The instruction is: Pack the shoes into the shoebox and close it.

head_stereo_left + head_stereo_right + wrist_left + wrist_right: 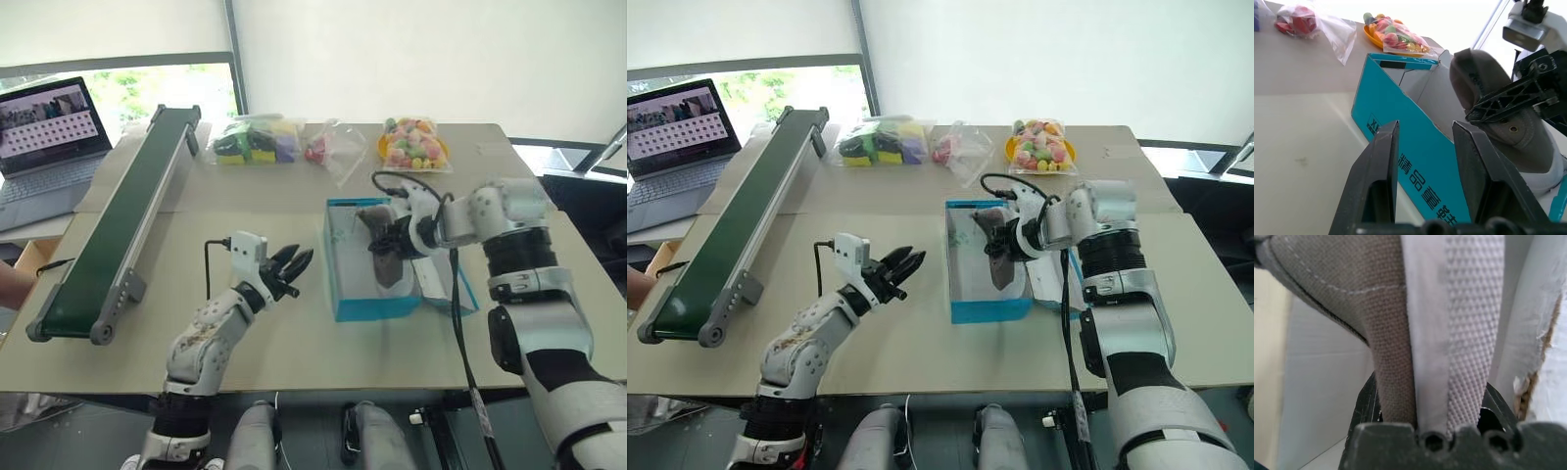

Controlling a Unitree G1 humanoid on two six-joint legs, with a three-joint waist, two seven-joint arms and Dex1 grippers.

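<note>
Across the beige table (294, 352), a grey shoe (1498, 122) is clamped by the right gripper (390, 245) over the open blue shoebox (367, 305); the left gripper (292, 266), jaws parted and empty, is held beside it.

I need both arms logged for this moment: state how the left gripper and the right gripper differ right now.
The left gripper holds nothing, its fingers apart, while the right gripper is clamped on a grey shoe. The left gripper hangs over bare table beside the shoebox; the right gripper is over the open shoebox, the shoe reaching down inside. Both have two black fingers and a wrist cable.
</note>
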